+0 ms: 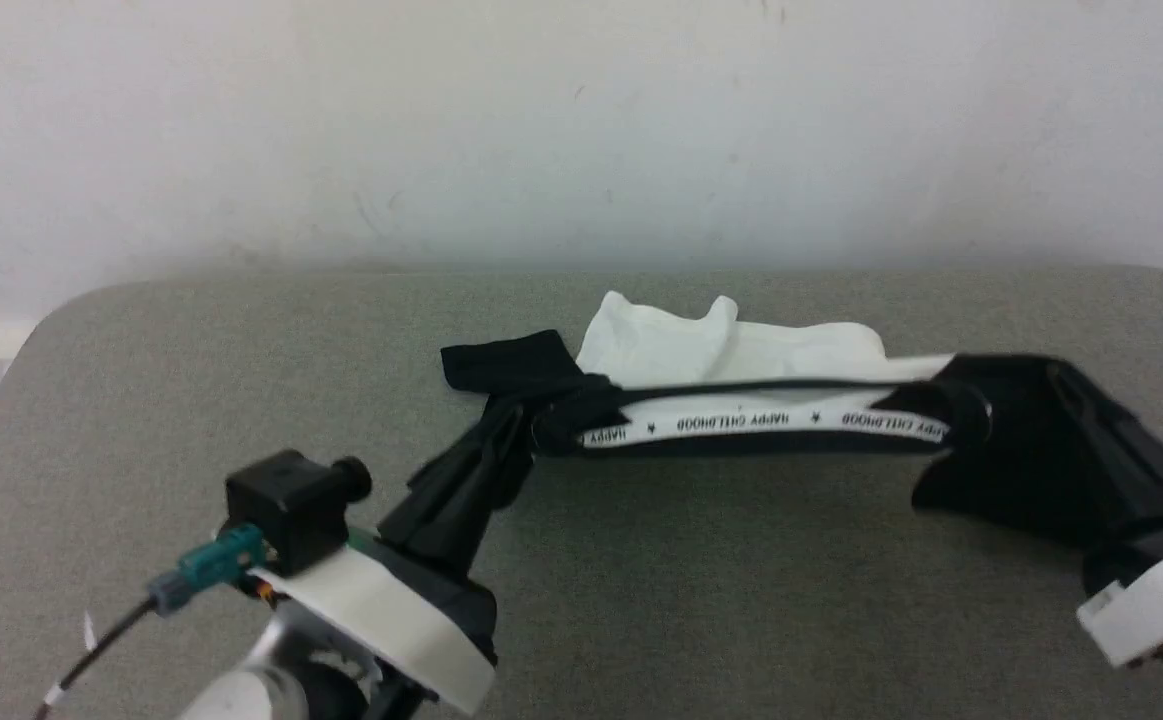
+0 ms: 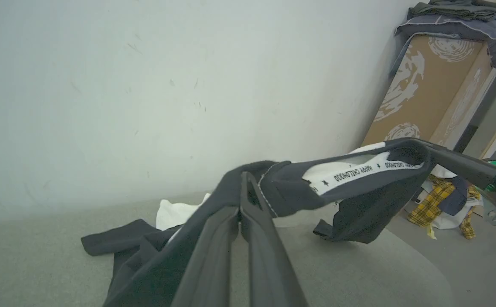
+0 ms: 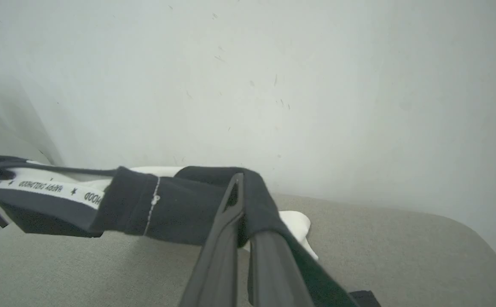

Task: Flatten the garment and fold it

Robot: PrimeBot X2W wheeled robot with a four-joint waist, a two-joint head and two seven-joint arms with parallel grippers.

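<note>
Garment (image 1: 761,420) is hanging stretched between both grippers above the table (image 1: 191,380), with its black band and white lettered strip pulling taut. Left gripper (image 2: 243,204) is pinching black fabric at one end, jaws closed on it. Right gripper (image 3: 236,204) is clamping black fabric at the other end. White body is lying on the table behind, toward the wall (image 1: 581,120).

The garment (image 1: 721,345) is soft, matt cloth. The table (image 1: 641,600) looks rough and felt-like. The left gripper (image 2: 245,179) has smooth, faintly glossy plastic fingers (image 2: 213,256). At two o'clock, a matt cardboard box (image 2: 418,85).
</note>
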